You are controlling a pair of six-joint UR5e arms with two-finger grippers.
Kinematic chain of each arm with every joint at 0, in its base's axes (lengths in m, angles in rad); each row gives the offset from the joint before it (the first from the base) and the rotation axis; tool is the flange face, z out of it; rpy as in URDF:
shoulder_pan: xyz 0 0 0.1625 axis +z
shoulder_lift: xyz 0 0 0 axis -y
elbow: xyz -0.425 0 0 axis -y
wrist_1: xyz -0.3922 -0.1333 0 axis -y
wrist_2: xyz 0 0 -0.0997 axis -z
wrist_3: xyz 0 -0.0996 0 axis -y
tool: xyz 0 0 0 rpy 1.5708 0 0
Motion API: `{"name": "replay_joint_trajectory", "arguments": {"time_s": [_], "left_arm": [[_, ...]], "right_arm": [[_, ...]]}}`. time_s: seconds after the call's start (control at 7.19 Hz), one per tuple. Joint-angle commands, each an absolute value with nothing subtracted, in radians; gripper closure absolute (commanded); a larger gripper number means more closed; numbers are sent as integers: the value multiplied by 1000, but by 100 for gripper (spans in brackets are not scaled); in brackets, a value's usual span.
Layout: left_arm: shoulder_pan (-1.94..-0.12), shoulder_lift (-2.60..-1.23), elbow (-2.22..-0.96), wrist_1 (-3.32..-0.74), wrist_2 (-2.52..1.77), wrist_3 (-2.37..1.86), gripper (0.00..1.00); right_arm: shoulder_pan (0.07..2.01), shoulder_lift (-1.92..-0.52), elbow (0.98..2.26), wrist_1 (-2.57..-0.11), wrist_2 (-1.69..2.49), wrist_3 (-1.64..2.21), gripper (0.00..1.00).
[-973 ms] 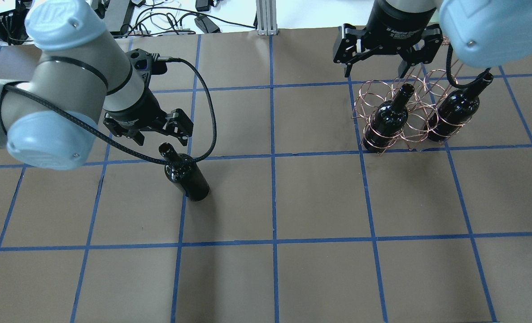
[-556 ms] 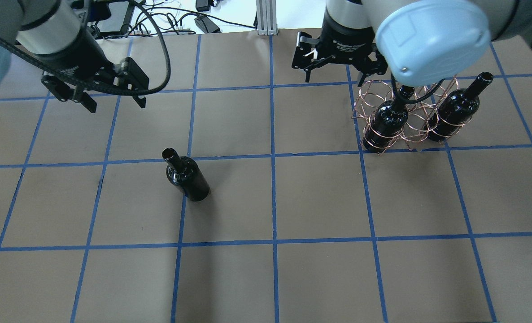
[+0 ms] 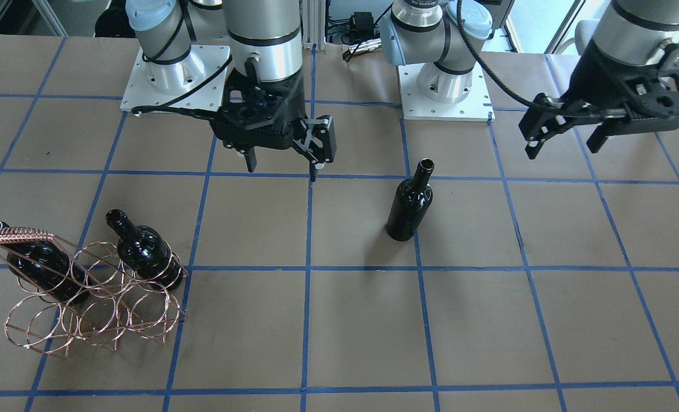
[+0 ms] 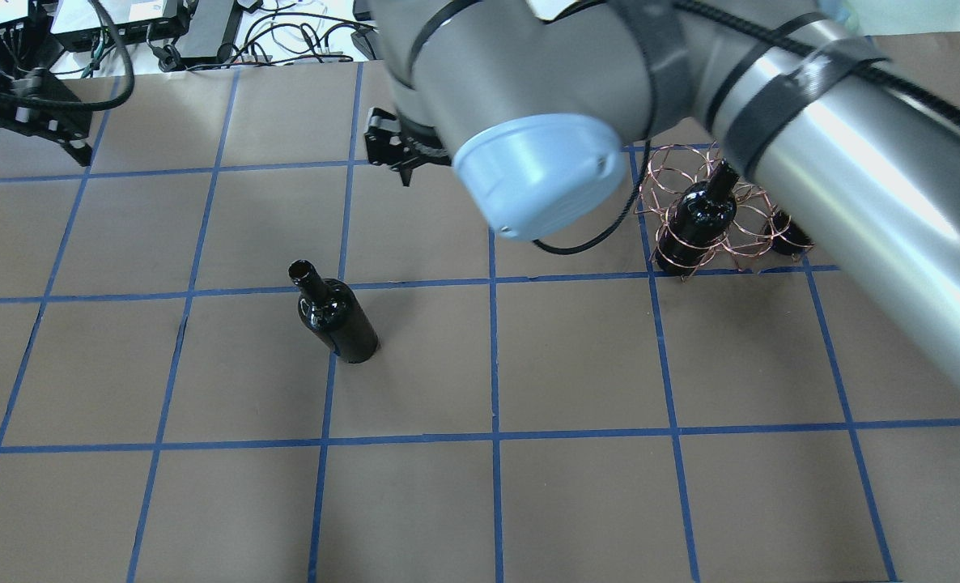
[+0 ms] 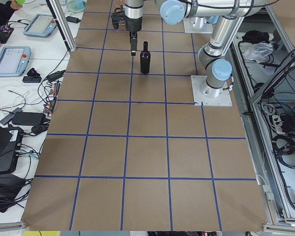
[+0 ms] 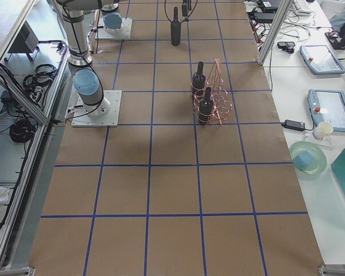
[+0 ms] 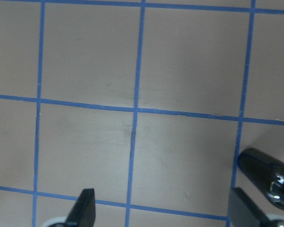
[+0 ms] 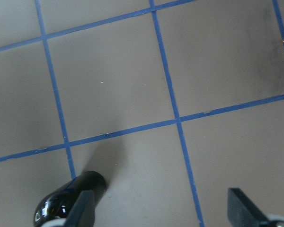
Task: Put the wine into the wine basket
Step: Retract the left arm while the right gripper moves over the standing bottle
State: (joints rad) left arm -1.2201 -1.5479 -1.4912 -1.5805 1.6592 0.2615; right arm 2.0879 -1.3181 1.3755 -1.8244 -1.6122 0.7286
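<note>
One wine (image 4: 338, 320) (image 3: 411, 200) bottle, near-black and glossy, stands upright and alone on the brown table. The copper wire wine basket (image 4: 739, 243) (image 3: 87, 320) sits far to its right in the overhead view, with two alike bottles (image 3: 145, 252) (image 3: 36, 266) in its rings. My left gripper (image 3: 563, 143) (image 4: 31, 158) hangs open and empty, up and well off to the left of the lone bottle. My right gripper (image 3: 282, 169) is open and empty over the table's middle rear, between bottle and basket. The lone bottle shows at the edge of both wrist views (image 7: 270, 175) (image 8: 68, 201).
Blue tape lines grid the brown table (image 4: 577, 364). My right arm's elbow (image 4: 537, 170) covers much of the overhead view's upper right, part of the basket included. Cables and boxes (image 4: 205, 24) lie past the table's far edge.
My left gripper has drawn back from beside the lone bottle's neck to the far left rear. The right arm has swung from above the basket leftward to the table's middle. No bottle moved.
</note>
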Motion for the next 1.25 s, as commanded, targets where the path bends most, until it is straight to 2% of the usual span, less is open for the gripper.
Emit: {"name": "replay_joint_trajectory", "arguments": {"time_s": [0.0,0.28,1.11], "left_arm": [[-1123,-1540,-1488,-1614,1657,379,0],[-1112,-1539,-1493,-1621,1663,382,0],[-1101,-1537,-1500,-1634,1663,414,0]], "right_arm": [[2224,-1255,1330,-1821,-1630,898,0],[2313,-1218,1321,-1832,-1629,968,0],[2329,-1140,1316,-1894,-1618,980,0]]}}
